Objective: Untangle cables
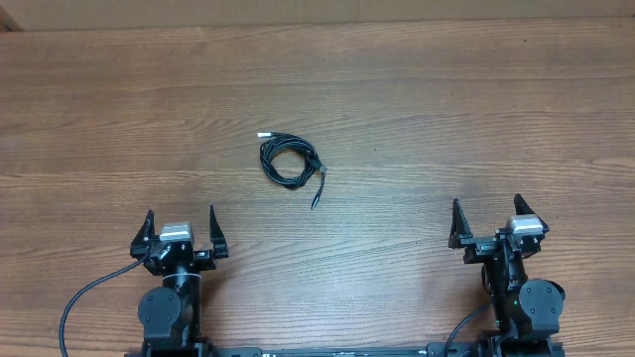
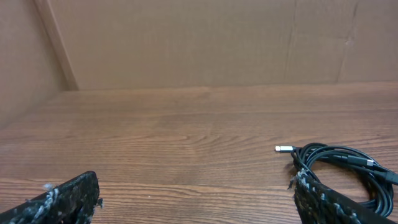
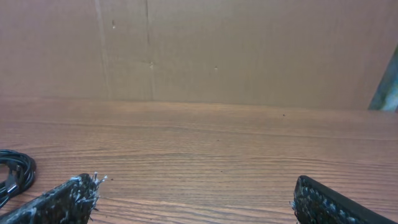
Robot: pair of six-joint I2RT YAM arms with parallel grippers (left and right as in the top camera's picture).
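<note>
Your left claw (image 1: 181, 218) has its two fingers spread wide apart, with nothing between them. Your right claw (image 1: 486, 203) is the same, with its fingers wide apart and holding nothing. Both claws are well apart from the cords. The cables (image 1: 289, 162) lie on the wooden table (image 1: 446, 99) as one small black coil, out in front of both claws and between them. The coil is closer to your left claw, ahead of it and off to its right side. From your right claw the coil is ahead and well off to the left. In the left wrist view you see the coil just past the right finger (image 2: 323, 202), which hides its near edge. A little silver plug (image 2: 284, 149) sticks out at the coil's far left. From above, one loose black end (image 1: 318, 190) trails out of the coil toward the claws. In the right wrist view only a bit of the coil shows at the left edge, beyond the left finger (image 3: 59, 202). A brown cardboard wall (image 3: 249, 50) stands at the far end of the table, in front of both claws.
</note>
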